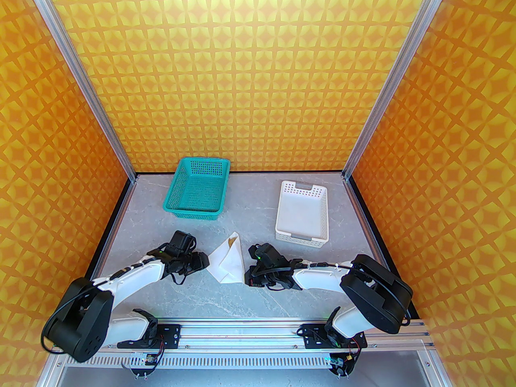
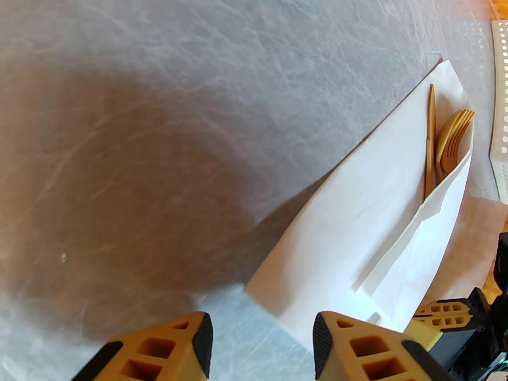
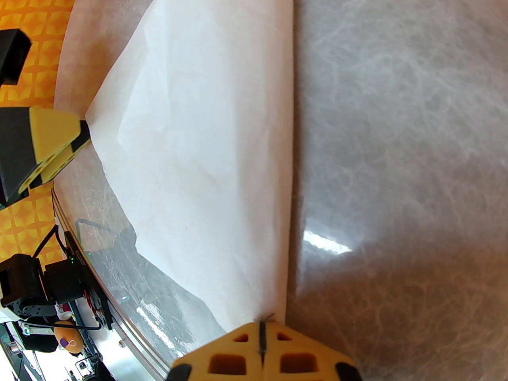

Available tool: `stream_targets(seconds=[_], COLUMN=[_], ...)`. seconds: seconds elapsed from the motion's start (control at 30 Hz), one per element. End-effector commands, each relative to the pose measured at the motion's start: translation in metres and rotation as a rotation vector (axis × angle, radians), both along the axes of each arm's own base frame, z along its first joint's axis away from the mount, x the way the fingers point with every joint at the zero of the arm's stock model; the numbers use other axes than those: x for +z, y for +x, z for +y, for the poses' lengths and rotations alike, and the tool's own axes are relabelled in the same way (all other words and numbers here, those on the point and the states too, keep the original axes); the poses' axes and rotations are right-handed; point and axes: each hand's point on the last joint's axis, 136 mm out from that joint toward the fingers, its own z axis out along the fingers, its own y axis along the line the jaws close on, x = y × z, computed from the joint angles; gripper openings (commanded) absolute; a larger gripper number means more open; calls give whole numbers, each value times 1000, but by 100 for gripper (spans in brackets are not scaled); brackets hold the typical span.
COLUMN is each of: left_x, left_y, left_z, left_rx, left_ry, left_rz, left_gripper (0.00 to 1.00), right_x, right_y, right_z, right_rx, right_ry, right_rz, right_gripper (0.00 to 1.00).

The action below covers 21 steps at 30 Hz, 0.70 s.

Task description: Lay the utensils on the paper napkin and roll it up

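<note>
The paper napkin (image 1: pixel 227 262) lies folded into a long white wedge on the grey table between the two arms. Tan utensils (image 2: pixel 452 141) poke out of its far open end: fork tines over a spoon bowl, with a thin straight tan piece (image 2: pixel 430 141) beside them; their handles are hidden inside the fold. My left gripper (image 2: pixel 262 339) is open at the napkin's left corner, and the sheet's edge reaches between its fingers. My right gripper (image 3: pixel 262 341) is shut on the napkin's near right corner (image 3: pixel 274 312). One left finger (image 3: pixel 51 149) touches the opposite corner.
A teal perforated basket (image 1: pixel 197 188) stands at the back left and a white perforated basket (image 1: pixel 302 216) at the back right, its wall (image 2: pixel 500 133) close to the napkin's far tip. Orange patterned walls enclose the table; a metal rail (image 1: pixel 242 331) runs along the near edge.
</note>
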Motion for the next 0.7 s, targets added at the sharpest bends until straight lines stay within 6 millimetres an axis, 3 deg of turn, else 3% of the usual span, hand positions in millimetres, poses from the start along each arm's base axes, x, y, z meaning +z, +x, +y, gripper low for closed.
stream_targets(seconds=[0.0,0.4,0.67], left_x=[0,-1,13], left_y=[6,11,14], left_z=[-9,-15,-17], left_rx=[4,5,7], left_ry=[-58,-85,-106], left_rz=[-10,-16,-50], left_gripper=[44,35,14], right_x=[-29,-27,-27], right_y=[-15,-13,-13], right_z=[-24,-22,-23], right_rx=[-11,-7,-8], right_ry=[-139,-140,-146], right_rz=[62,56,55], right_gripper=[1,1,1])
